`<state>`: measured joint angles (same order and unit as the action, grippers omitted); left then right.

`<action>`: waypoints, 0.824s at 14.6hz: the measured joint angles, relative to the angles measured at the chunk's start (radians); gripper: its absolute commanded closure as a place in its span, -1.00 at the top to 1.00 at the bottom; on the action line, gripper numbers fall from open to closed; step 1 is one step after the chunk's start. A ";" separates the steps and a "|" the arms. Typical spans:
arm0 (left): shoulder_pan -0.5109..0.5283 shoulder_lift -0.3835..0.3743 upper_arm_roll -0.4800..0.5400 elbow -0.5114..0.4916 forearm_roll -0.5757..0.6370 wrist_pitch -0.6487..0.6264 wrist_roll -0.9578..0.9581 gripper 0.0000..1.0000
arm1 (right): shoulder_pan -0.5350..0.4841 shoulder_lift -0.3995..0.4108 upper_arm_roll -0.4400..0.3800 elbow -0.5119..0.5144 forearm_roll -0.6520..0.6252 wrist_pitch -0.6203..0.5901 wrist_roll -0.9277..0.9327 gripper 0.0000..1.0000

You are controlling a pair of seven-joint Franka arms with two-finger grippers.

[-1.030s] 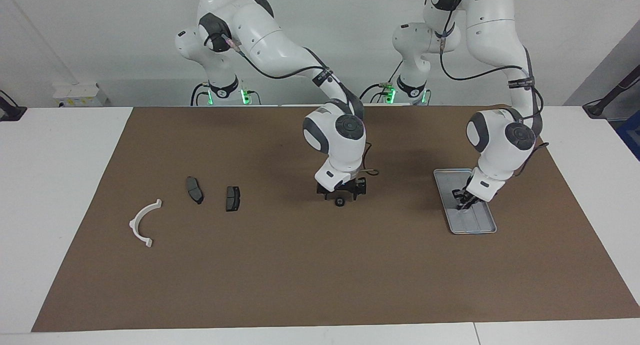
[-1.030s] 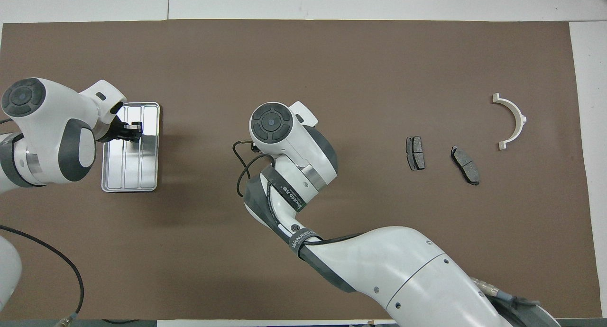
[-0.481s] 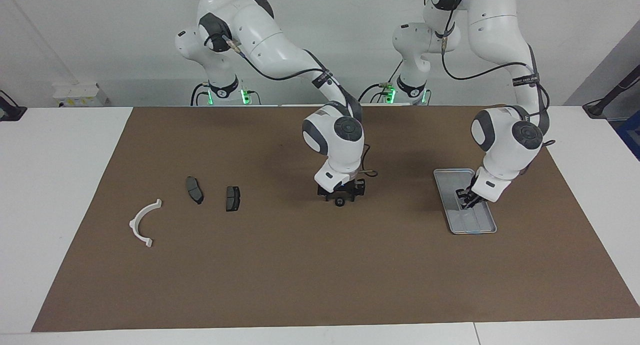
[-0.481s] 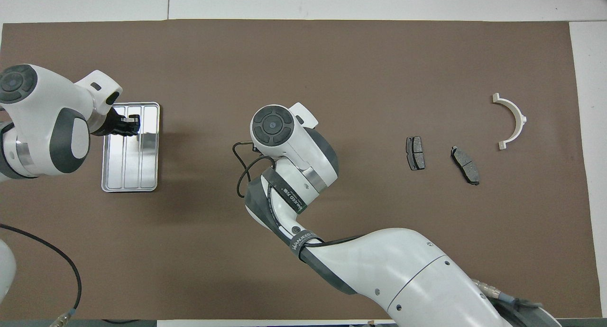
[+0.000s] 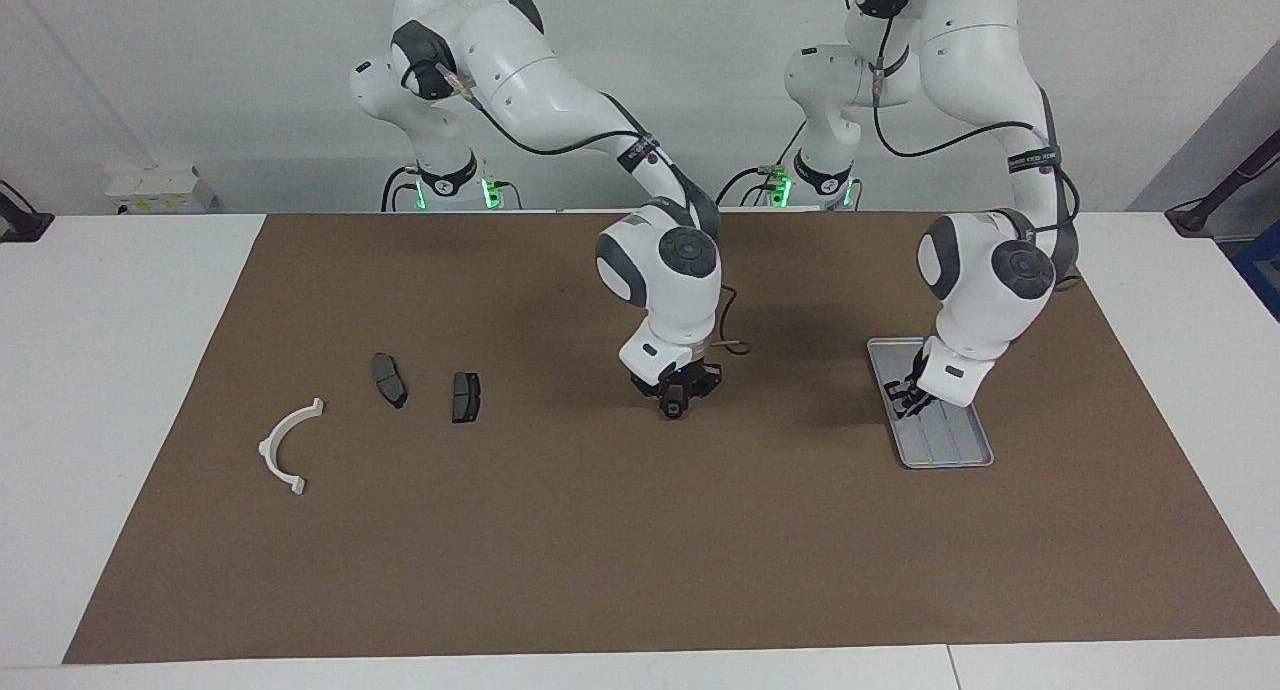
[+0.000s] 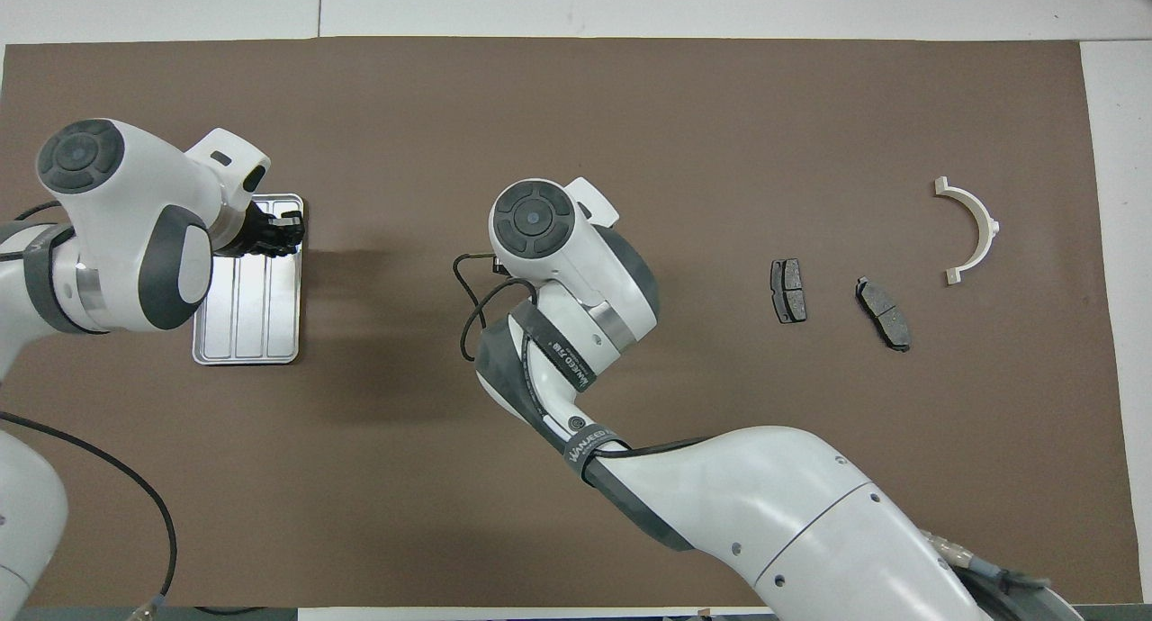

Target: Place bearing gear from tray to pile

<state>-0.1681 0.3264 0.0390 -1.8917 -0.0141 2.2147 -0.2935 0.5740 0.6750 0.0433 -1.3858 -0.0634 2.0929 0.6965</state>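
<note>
Across the counter [image 5: 120, 370], a brown mat [image 5: 600, 550] carries everything. The task is judged to be at about its midpoint. The tray [image 5: 950, 452], at the left arm's end, shows only bare ribs where it is visible. The left gripper [image 5: 905, 400] hangs low over the end of the tray nearer the robots, its fingers shut on a small dark item. The pile, a white bracket [image 5: 268, 445] and two dark pads [image 5: 389, 380], lies well apart at the right arm's end with nothing added. The right gripper [image 5: 675, 400] is down at mid-mat, between tray and pile, its fingers drawn narrow on the small dark gear [image 5: 675, 410]. Lifting, carrying and release beside the pads remain. The overhead view hides that grip and the gear under the right arm's wrist, and only the facing view shows them. The overhead view shows the tray's ribs more plainly.
</note>
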 measured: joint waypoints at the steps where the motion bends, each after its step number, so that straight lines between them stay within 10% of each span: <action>1: -0.036 0.000 -0.001 0.010 0.000 -0.017 -0.057 -1.00 | -0.031 -0.023 -0.003 0.008 0.000 -0.027 -0.041 -1.00; 6: -0.240 0.000 -0.006 0.049 0.000 -0.031 -0.385 -1.00 | -0.325 -0.173 -0.008 0.013 0.001 -0.226 -0.480 -1.00; 12: -0.456 0.055 -0.005 0.084 0.000 0.016 -0.669 -1.00 | -0.560 -0.205 -0.004 -0.104 0.002 -0.183 -0.746 -1.00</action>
<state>-0.6242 0.3816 0.0338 -1.8074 -0.0141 2.2304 -0.9628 0.0139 0.4700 0.0393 -1.4902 -0.0612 1.9103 -0.0492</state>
